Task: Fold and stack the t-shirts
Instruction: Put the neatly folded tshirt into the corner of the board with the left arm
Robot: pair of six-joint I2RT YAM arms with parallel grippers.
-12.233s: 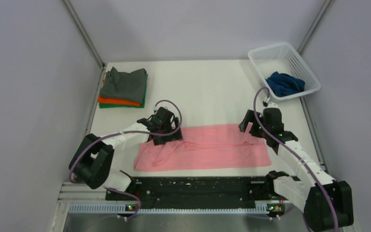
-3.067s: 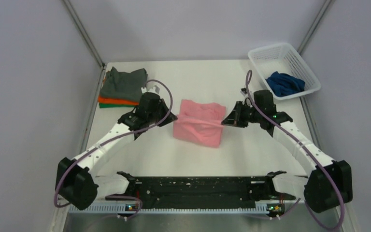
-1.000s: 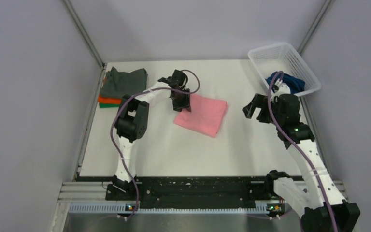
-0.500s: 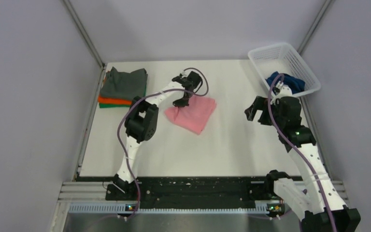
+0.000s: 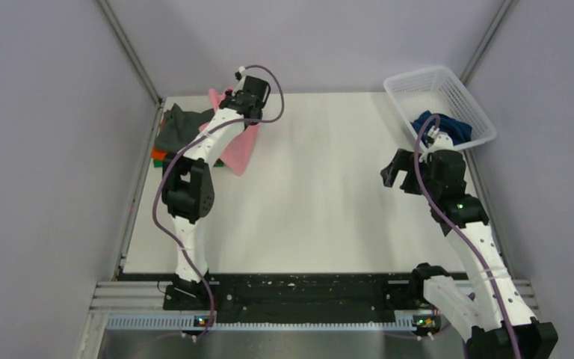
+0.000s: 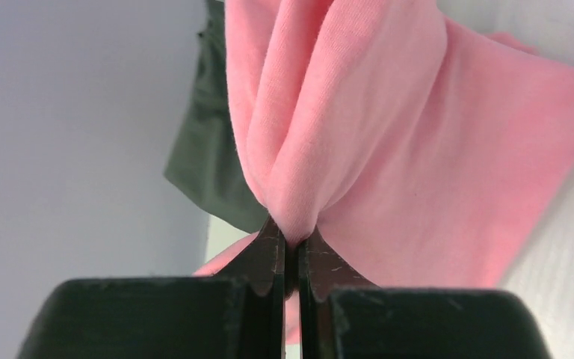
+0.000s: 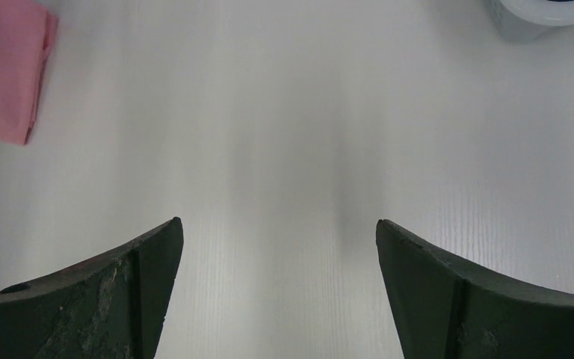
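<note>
A: How will the pink t-shirt (image 5: pixel 241 149) handle?
B: Soft, light, limp; best gripped at a bunched fold; it hangs at the top view's upper left, just beside the dark grey t-shirt (image 5: pixel 176 123).
A: The arms?
B: Left gripper (image 6: pixel 290 239), stretched far up-frame, pinches that fold; right gripper (image 7: pixel 276 239) gapes wide, holding nothing.

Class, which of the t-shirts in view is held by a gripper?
The pink t-shirt, pinched in the shut left gripper; the dark grey t-shirt lies ungripped at the left, the navy t-shirt in the basket.
</note>
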